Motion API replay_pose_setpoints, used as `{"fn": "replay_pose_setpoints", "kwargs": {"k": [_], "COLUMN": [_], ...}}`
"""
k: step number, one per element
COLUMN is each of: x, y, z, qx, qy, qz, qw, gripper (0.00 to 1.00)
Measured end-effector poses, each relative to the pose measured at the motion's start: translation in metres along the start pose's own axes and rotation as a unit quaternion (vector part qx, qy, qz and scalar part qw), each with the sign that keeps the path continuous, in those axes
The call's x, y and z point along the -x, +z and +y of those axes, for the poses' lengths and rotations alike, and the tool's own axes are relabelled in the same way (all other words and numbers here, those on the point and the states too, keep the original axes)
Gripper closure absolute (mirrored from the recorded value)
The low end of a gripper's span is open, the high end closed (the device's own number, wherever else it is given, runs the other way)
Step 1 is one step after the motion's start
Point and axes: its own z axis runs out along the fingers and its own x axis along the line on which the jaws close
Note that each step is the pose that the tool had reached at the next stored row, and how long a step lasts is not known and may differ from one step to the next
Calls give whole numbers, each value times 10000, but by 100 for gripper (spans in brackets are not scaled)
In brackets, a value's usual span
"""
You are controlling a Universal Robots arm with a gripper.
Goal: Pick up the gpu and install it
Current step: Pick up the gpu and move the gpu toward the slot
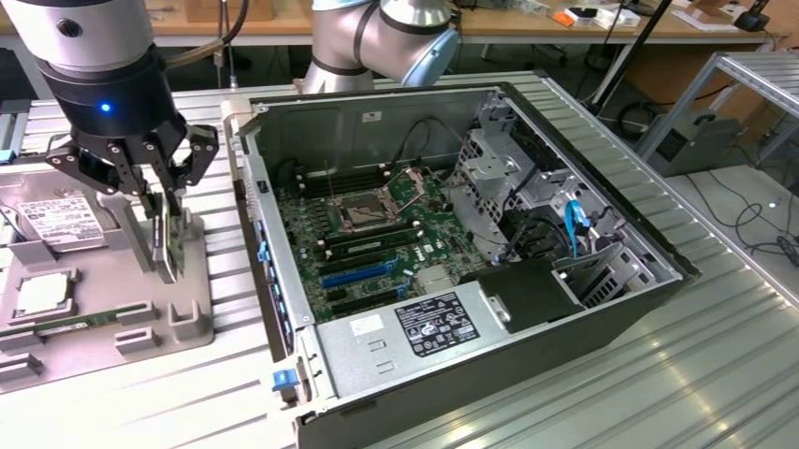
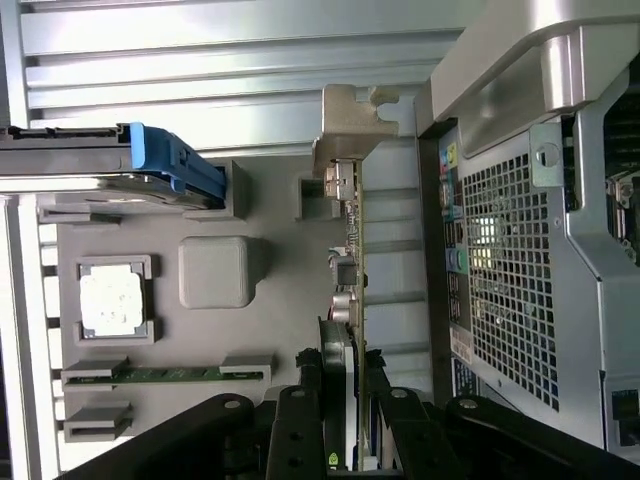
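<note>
Underneath, a ribbed aluminium table [image 1: 624, 402] is seen carrying everything, with wooden benches [image 1: 500, 26] ranged behind it at twelve o'clock. At nine o'clock in the exterior view a grey moulded tray [image 1: 187, 323] is laid, matte and blocky. A boxy silver hard drive [image 1: 50, 220], a square processor chip [image 1: 44, 295] and a narrow green memory stick [image 2: 165, 375] are seated in it.

Above the tray's three o'clock edge the black gripper [image 1: 160, 201] is hung, and its fingers [image 2: 295, 430] are clamped from both sides on the gpu [image 1: 167, 248]. The thin dark card is held standing on edge over the tray. Whether it has cleared its slot cannot be told. Its long axis is laid parallel to the perforated rear wall [image 2: 510, 260] of the computer case [image 1: 374, 103], and its tan metal bracket [image 2: 350, 125] is pointed away from the fingers.

The case is laid open at the centre, grey sheet steel around a green motherboard [image 1: 374, 234]. At three o'clock loose cables [image 1: 749, 220] are spread on the floor.
</note>
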Motion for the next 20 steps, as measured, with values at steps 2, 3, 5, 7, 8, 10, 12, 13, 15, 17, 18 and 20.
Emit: {"fn": "replay_pose_setpoints", "kwargs": {"k": [2, 3, 5, 7, 8, 10, 12, 13, 15, 17, 18, 20], "x": [1, 1, 5, 15, 18, 18, 19, 20, 22, 27, 28, 29], "y": [-12, -14, -15, -17, -18, -18, -19, -18, -24, -65, -85, -116], "z": [0, 1, 1, 2, 2, 2, 4, 4, 5, 7, 8, 9], "qx": [-5, -7, -6, -13, -37, -151, -252, -275, -276, -276, -276, -276], "qy": [-54, -92, -146, -191, -216, -256, -294, -311, -314, -316, -317, -318], "qz": [3, 4, 7, 7, 8, 4, 1, -1, 1, 0, 0, 0], "qw": [10000, 10000, 9999, 9998, 9998, 9996, 9992, 9991, 9991, 9991, 9991, 9991], "gripper": [73, 73, 73, 73, 73, 73, 73, 73, 73, 73, 73, 73]}}
